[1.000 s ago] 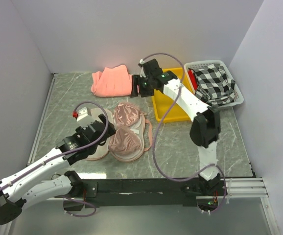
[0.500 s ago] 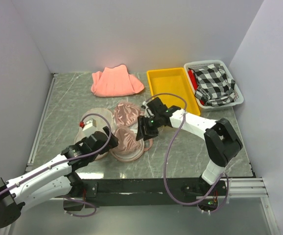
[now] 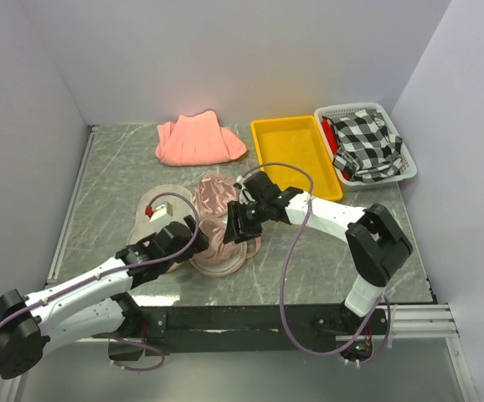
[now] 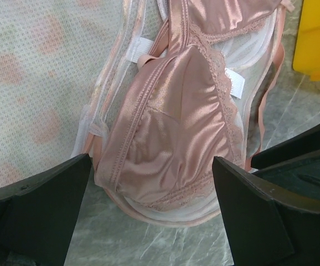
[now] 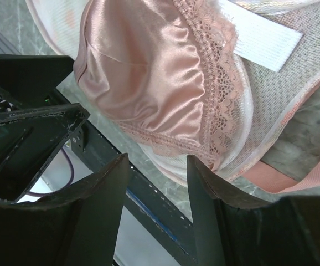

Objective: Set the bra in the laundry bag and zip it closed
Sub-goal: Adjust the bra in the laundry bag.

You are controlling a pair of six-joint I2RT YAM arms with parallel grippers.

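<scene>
Marble tabletop [image 3: 108, 167] — left end effector [image 4: 151, 163] and right end effector [image 5: 157, 166] spread at the bra [image 5: 143, 72] edge.

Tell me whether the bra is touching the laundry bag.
Touching. Left wrist view: the bra lies directly on the laundry bag, with the bag's mesh showing under the cup's rim.

You see the shiny pink bra [image 4: 171, 138] lying cups up on the open, spotted laundry bag [image 4: 38, 83], right in front of your left gripper [image 4: 151, 166] and just under your right gripper [image 5: 157, 160].
</scene>
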